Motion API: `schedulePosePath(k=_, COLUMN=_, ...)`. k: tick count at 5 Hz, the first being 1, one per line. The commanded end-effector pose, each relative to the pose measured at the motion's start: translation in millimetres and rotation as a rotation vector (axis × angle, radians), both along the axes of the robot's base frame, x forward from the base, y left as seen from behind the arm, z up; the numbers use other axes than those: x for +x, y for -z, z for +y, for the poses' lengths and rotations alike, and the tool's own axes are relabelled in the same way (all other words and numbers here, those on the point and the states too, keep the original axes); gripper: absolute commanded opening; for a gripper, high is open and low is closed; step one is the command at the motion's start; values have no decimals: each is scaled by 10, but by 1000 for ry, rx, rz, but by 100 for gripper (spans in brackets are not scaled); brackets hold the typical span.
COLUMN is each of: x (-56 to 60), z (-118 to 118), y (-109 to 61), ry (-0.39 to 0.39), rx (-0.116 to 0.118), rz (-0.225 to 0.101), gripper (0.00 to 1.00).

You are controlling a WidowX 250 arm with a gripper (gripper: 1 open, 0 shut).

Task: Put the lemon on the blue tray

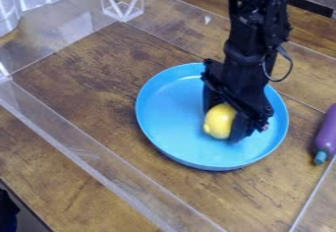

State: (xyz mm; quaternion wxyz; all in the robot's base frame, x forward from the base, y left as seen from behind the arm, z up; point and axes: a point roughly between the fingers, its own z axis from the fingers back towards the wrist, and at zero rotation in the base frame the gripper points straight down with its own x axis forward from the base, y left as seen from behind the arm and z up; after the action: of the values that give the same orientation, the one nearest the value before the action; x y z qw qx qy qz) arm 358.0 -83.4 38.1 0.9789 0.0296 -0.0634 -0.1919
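The bright-yellow lemon (pixel 219 121) is inside the large round blue tray (pixel 168 113), low over or resting on its floor, right of centre. My black gripper (pixel 231 119) comes down from above and is shut on the lemon, with its fingers (pixel 252 118) on either side of the fruit. The arm rises toward the top of the camera view and hides part of the tray's far rim.
A purple elongated object (pixel 324 133) lies on the wooden table at the right edge. A clear plastic wall (pixel 92 152) runs along the left and front of the table. A clear plastic piece (pixel 122 2) stands at the back left.
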Motion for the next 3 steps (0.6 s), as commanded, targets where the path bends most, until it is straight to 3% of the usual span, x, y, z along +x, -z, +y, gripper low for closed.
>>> schedulePosePath(k=1, x=182, z=81, y=-144, ry=40, rx=-21, rz=-55, gripper=0)
schedulePosePath(k=2, x=362, z=33, y=-181, ry=67, rx=-35, rz=-56, gripper=0)
schedulePosePath(k=3, x=490, z=-22, y=-184, ry=90, rx=-58, rz=-52, gripper=100)
